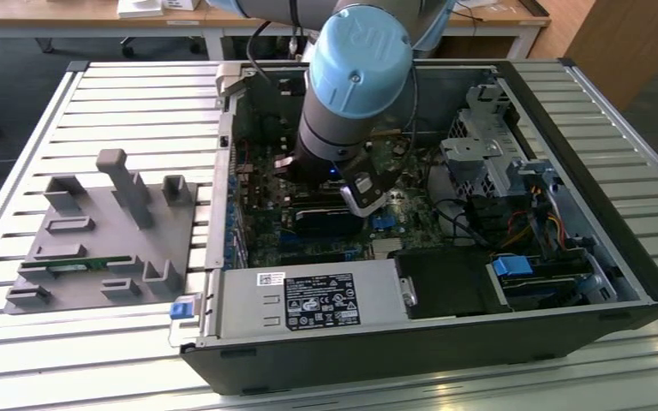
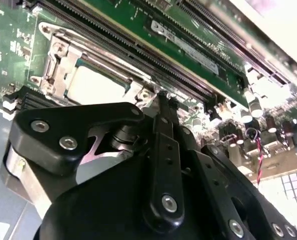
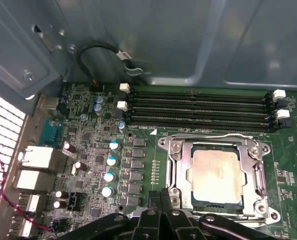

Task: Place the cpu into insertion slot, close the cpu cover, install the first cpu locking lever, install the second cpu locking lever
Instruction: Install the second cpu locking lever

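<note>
The cpu [image 3: 216,170], a square chip with a dull silver top, lies flat in the insertion slot [image 3: 208,205] on the green board. The cpu cover [image 3: 181,165], a silver metal frame, lies down over it, and the chip shows through its window. A thin lever rod [image 3: 208,135] runs along the frame's far edge. My gripper [image 3: 161,197] sits just beside the frame's near corner, its two black fingertips pressed together with nothing between them. In the second wrist view the cpu [image 2: 96,85] and cover [image 2: 56,60] lie beyond the gripper [image 2: 162,97]. The exterior view shows the gripper [image 1: 361,204] low over the board.
Long black memory slots [image 3: 198,107] run beside the socket, and a row of capacitors [image 3: 110,167] stands close by. Case walls, the power supply [image 1: 306,300] and a drive cage [image 1: 483,145] hem the arm in. A grey fixture [image 1: 100,231] rests on the slatted table.
</note>
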`<state>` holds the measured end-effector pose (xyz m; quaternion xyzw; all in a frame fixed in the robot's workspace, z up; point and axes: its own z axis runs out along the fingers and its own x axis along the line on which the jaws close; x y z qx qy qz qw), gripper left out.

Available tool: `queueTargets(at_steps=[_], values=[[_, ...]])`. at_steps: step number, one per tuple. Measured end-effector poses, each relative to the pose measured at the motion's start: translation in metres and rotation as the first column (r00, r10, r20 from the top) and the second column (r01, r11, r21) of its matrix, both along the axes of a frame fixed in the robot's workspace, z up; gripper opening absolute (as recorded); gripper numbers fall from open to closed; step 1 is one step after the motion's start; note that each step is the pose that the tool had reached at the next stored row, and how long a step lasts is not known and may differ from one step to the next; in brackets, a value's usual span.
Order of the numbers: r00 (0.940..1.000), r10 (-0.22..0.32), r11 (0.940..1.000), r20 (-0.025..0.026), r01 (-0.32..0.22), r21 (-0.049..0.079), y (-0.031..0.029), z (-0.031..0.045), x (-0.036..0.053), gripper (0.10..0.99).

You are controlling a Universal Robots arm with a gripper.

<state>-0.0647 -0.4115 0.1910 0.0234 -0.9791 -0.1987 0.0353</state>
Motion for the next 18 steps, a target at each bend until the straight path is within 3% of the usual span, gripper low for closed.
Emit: queueTargets(at_steps=[12, 18], values=[[1.0000, 0.000, 1.0000, 0.0002, 0.000, 0.000, 0.0000, 0.0278, 0.0000, 0.106], [1.0000, 0.000, 1.0000, 0.0016, 0.000, 0.000, 0.0001, 0.0311, -0.0001, 0.106]])
